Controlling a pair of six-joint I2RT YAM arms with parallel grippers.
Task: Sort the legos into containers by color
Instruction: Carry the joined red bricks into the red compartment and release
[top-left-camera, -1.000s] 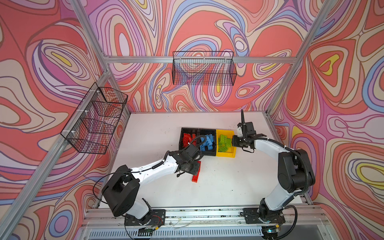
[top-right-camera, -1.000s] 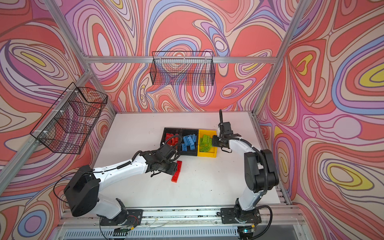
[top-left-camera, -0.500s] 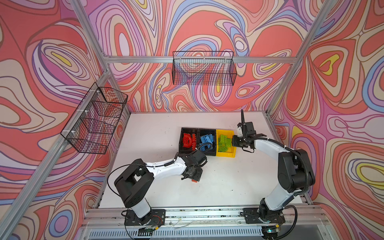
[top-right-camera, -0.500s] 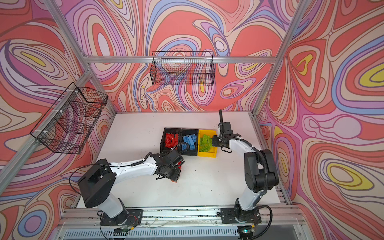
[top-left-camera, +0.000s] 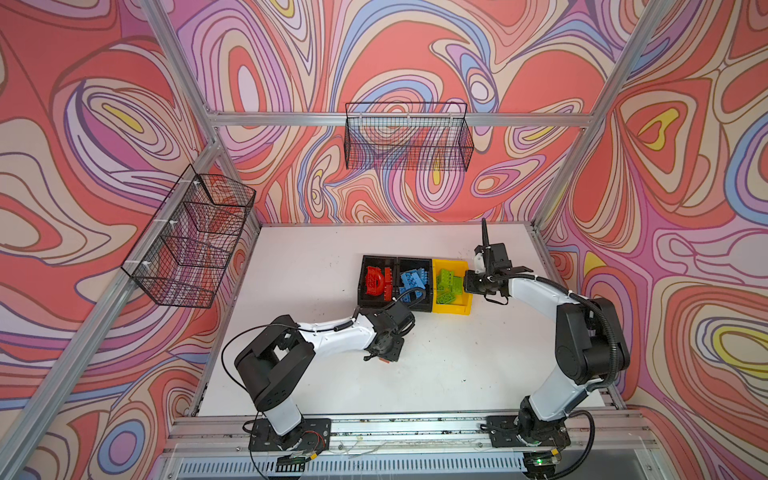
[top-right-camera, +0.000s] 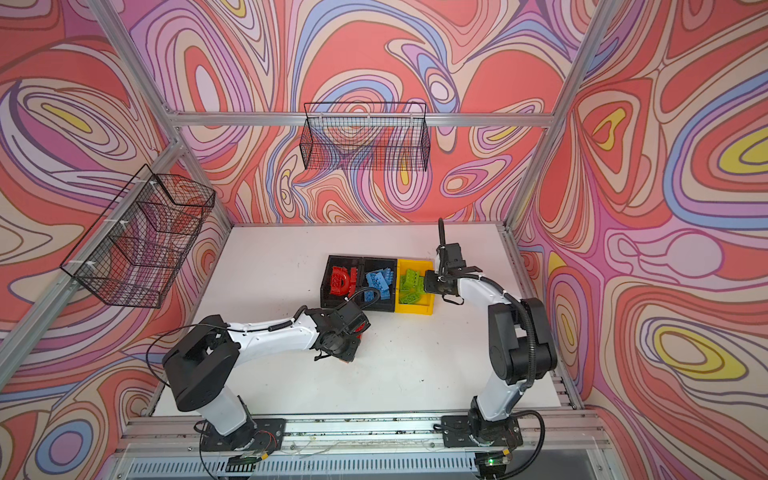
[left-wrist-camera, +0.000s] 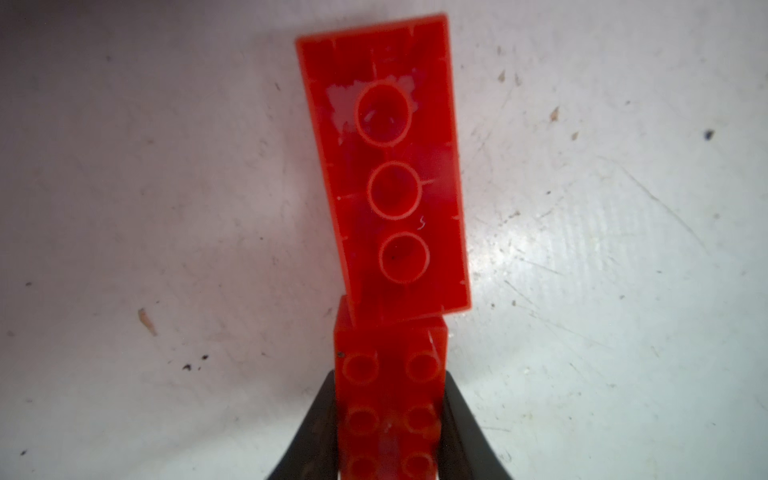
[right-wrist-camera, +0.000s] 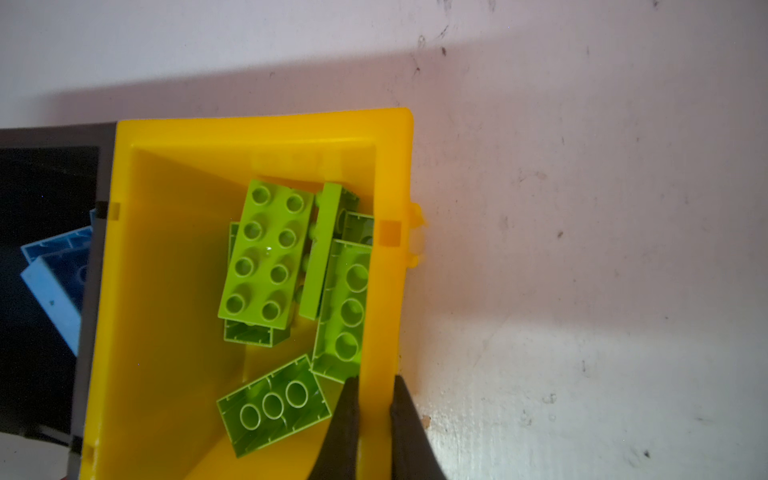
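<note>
A red brick (left-wrist-camera: 390, 409) is being clamped by the left claw (left-wrist-camera: 390, 376) for sorting, the yellow bin (right-wrist-camera: 266, 124) by its right wall in the right claw (right-wrist-camera: 376, 378) for steadiness.

The table (top-left-camera: 457, 374) is white and flat, with many little scratches and dark specks on it. Three bins stand on it in a row, touching each other: the end black bin (top-left-camera: 376, 258), the middle black bin (top-left-camera: 415, 261) and the yellow bin (top-left-camera: 452, 308). The row is nearer the back edge than the front edge. The yellow bin is the one closest to the right edge. Two red bricks lie near the middle of the table, in front of the black bins. The upside-down brick (left-wrist-camera: 390, 166) shows its round holes. The bumps-up brick (left-wrist-camera: 390, 399) touches it, end to end.
</note>
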